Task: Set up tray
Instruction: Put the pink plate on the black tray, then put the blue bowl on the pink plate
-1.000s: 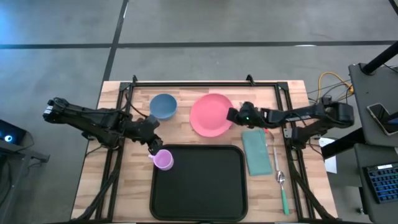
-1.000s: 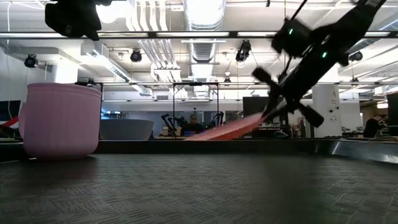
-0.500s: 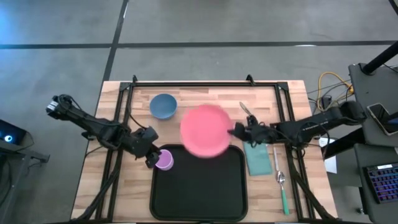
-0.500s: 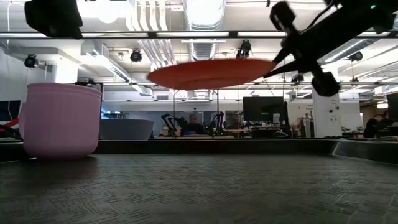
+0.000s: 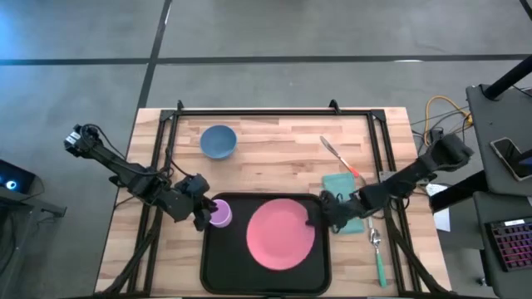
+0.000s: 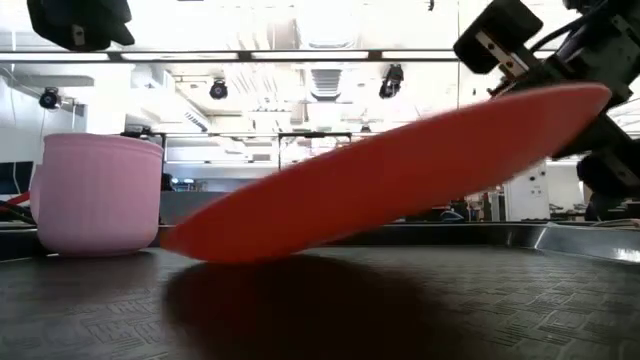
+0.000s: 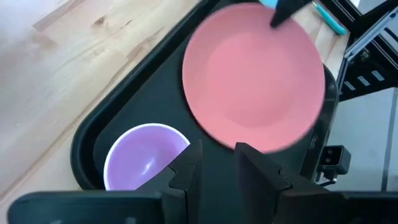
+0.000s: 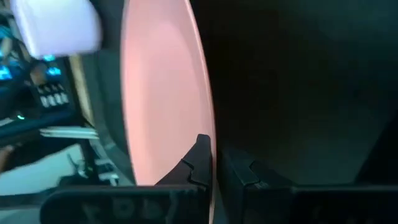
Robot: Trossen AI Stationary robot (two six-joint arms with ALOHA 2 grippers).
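On the left side of the wooden bench [image 5: 274, 145], the left claw [image 5: 202, 214] sits at the tray's far-left corner, its fingers [image 7: 186, 171] narrowly parted beside the pink cup [image 5: 219, 215], which stands upright just inside that corner; from the high view I cannot tell whether a finger touches the cup. Farther back on the bench a blue bowl [image 5: 218, 141] rests alone, well apart from the tray. At the middle, the black tray [image 5: 224, 274] lies flat near the front edge, and the pink plate [image 5: 281, 233] is over its centre. From table height the plate [image 6: 400, 170] is tilted, its left edge down on the tray floor and its right edge raised. To the right, the right claw [image 5: 320, 218] is clamped on that raised rim at the tray's right border. Beyond it lie a teal napkin [image 5: 341, 187], partly under the arm, then a spoon [image 5: 376, 237] and a green-handled utensil [image 5: 381, 270], with a red-handled one [image 5: 339, 158] farther back.
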